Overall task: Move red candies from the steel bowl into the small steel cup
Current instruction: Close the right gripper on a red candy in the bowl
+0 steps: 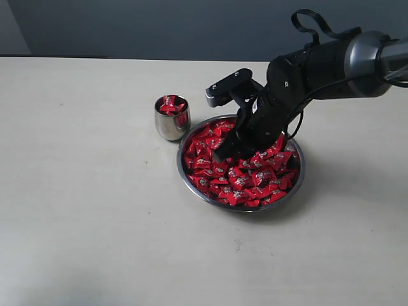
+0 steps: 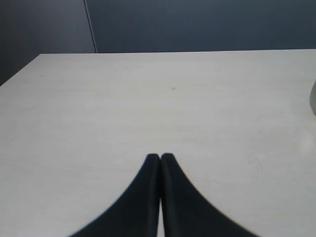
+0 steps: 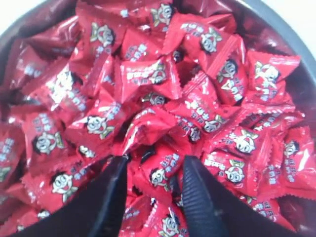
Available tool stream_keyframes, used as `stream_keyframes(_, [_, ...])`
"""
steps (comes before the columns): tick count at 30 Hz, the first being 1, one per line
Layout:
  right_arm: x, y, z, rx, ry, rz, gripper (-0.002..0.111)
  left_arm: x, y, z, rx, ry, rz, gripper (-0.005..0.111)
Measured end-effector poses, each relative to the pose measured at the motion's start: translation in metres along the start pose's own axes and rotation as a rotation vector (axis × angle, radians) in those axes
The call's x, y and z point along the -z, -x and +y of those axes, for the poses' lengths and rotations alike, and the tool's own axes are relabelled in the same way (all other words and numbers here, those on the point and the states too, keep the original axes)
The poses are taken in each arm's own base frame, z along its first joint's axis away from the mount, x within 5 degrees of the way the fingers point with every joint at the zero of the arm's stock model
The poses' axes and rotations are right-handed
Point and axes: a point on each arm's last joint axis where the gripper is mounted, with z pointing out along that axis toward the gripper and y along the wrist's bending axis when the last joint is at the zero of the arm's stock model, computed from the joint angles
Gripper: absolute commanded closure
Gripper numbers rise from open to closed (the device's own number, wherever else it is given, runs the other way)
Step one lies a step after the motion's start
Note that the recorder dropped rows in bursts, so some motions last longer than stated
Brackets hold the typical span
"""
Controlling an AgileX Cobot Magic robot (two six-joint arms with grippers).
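Observation:
The steel bowl sits right of the table's middle, heaped with red candies. Just left of it stands the small steel cup with a few red candies inside. My right gripper is over the bowl's middle, just above the sweets. In the right wrist view its gripper is open, the fingers above one candy that lies in the pile; the bowl's rim shows at the edge. My left gripper is shut and empty over bare table, outside the exterior view.
The pale tabletop spreads bare around the bowl and cup. A dark wall runs behind the table's far edge. The right arm reaches in from the upper right above the bowl.

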Motion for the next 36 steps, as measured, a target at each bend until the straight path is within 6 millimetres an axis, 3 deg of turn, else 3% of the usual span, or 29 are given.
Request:
stream_keyframes(11, [-0.019, -0.006, -0.001, -0.164, -0.016, 0.042, 0.071, 0.0, 0.0, 0.0, 0.0, 0.0, 0.0, 0.106])
stream_keyframes(23, [-0.035, -0.009, -0.001, -0.18, -0.019, 0.057, 0.072, 0.0, 0.0, 0.0, 0.0, 0.0, 0.0, 0.106])
stream_keyframes(31, [-0.035, -0.009, -0.002, -0.16, -0.029, 0.054, 0.108, 0.0, 0.0, 0.0, 0.0, 0.0, 0.0, 0.106])
stream_keyframes(36, [-0.035, -0.009, -0.003, -0.146, -0.037, 0.049, 0.109, 0.0, 0.0, 0.0, 0.0, 0.0, 0.0, 0.106])
